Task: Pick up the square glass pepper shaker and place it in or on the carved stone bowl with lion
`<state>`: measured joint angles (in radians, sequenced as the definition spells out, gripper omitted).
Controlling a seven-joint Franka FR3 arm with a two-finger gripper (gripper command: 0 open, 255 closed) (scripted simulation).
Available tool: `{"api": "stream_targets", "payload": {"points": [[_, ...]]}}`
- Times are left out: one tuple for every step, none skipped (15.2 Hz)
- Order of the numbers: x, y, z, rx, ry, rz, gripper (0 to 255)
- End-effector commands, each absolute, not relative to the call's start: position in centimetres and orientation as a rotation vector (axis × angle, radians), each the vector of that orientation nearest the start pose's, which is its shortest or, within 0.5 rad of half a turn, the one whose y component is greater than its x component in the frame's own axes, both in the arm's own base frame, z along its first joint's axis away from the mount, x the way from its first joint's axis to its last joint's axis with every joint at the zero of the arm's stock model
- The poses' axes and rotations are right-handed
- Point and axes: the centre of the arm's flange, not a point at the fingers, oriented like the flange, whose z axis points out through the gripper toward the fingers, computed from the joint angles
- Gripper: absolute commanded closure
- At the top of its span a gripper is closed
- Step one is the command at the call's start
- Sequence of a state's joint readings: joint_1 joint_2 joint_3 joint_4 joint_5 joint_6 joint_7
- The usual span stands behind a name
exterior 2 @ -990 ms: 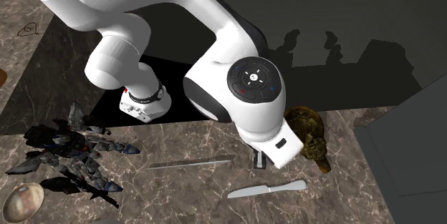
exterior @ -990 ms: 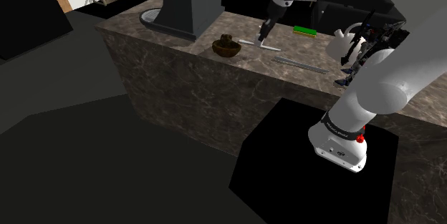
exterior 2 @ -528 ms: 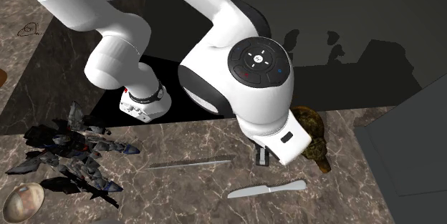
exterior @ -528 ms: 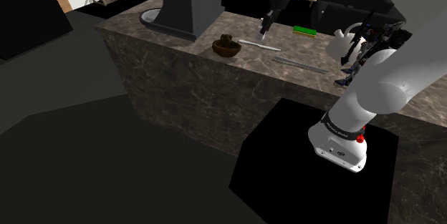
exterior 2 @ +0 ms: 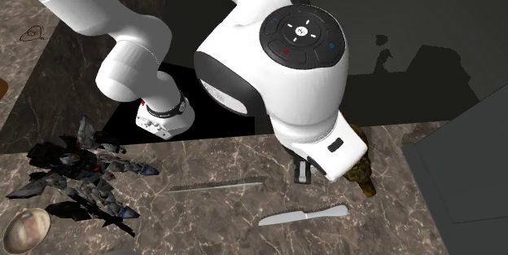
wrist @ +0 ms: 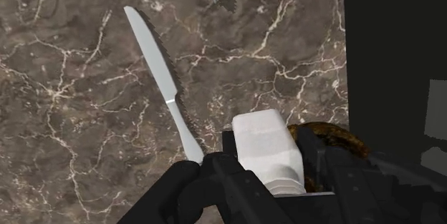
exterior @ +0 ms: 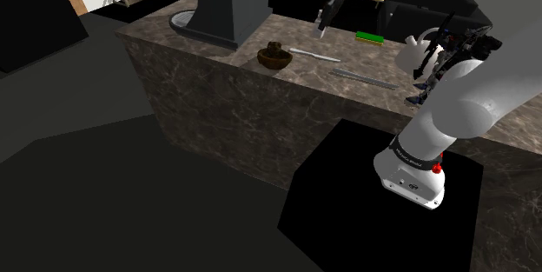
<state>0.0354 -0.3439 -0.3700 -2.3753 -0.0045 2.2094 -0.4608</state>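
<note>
Over the dark marble counter (wrist: 64, 115) edge, black gripper (wrist: 267, 147) clamps white square shaker (wrist: 261, 133) by flat sides; likely light, slippery, breakable.

Dark veined stone, white arm, black fingers

The tabletop (wrist: 71, 115) is dark brown marble laced with white and tan veins. The shaker (wrist: 266, 144) is plain white with a ribbed cap, and the fingers (wrist: 319, 162) are black. The knife (wrist: 159, 65) is pale silver-grey. At the shoulder view's upper middle, the bowl (exterior: 274, 56) is dark mottled brown and a small slab (exterior: 369, 37) is bright green. The arm (exterior 2: 269, 82) is white, with a dark round cap marked red and blue.
</note>
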Motion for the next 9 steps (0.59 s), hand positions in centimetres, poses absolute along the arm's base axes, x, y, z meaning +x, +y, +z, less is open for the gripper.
{"api": "stream_targets", "payload": {"points": [[43.3, -15.7, 47.2, -3.07, -0.214, -0.292, 255], [43.3, -15.7, 47.7, -3.07, -0.214, -0.292, 255], [43.3, -15.7, 48.2, -3.07, -0.214, -0.292, 255], [43.3, -15.7, 48.8, -3.07, -0.214, -0.292, 255], [43.3, -15.7, 49.3, -3.07, -0.214, -0.292, 255], [43.3, -15.7, 49.8, -3.07, -0.214, -0.292, 255], [43.3, -15.7, 50.1, -3.07, -0.214, -0.292, 255], [44.3, -15.0, 50.1, -3.07, -0.214, -0.292, 255], [45.4, -14.2, 50.2, -3.07, -0.214, -0.292, 255]]}}
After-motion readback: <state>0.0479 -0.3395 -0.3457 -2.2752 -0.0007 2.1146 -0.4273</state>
